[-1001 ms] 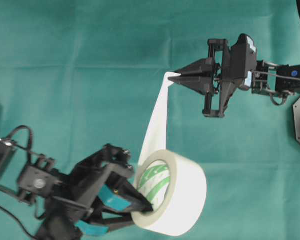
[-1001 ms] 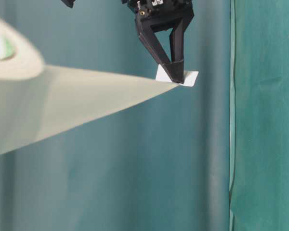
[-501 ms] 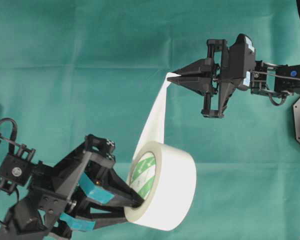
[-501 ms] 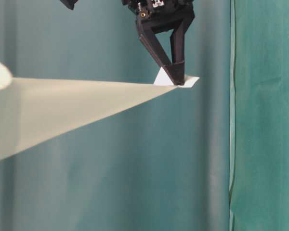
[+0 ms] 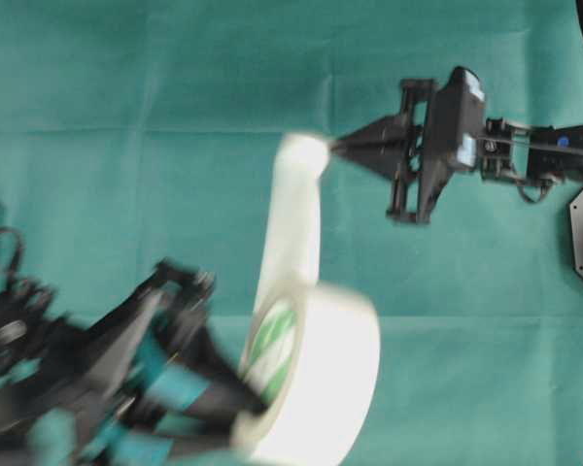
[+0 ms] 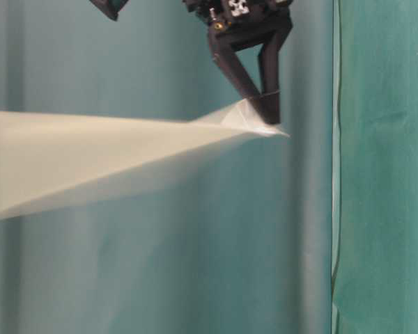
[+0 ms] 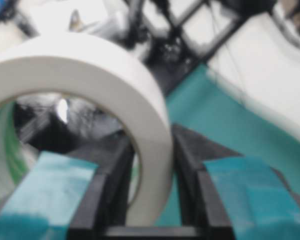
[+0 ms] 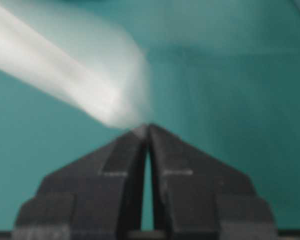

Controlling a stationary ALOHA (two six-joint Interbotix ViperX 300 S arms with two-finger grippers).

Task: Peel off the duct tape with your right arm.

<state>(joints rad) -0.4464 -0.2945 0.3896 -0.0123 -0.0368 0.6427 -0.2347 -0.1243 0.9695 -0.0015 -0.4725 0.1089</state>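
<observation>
Overhead: the duct tape [image 5: 316,374] roll stands on edge at near centre, greenish core facing left, blurred. The left gripper [image 5: 235,413] has one finger inside the core and one outside, clamped on the roll wall; this likely anchors the roll so the pull meets resistance. A peeled strip [image 5: 293,228] runs up from the roll to the right gripper [image 5: 336,148], whose tips meet just short of the strip's end at far centre. Green cloth [image 5: 126,87] covers the table.

Table-level: right gripper [image 6: 272,125] points down, tips together beside the strip's end; the strip [image 6: 90,163] stretches left, widening toward the camera, loose, off the cloth.

Left wrist: roll wall [image 7: 140,115] sits between the two teal-padded fingers [image 7: 47,192], pinched through the rim.

Right wrist: black fingers [image 8: 110,170] closed to a point just short of the blurred strip end [image 8: 122,107].
</observation>
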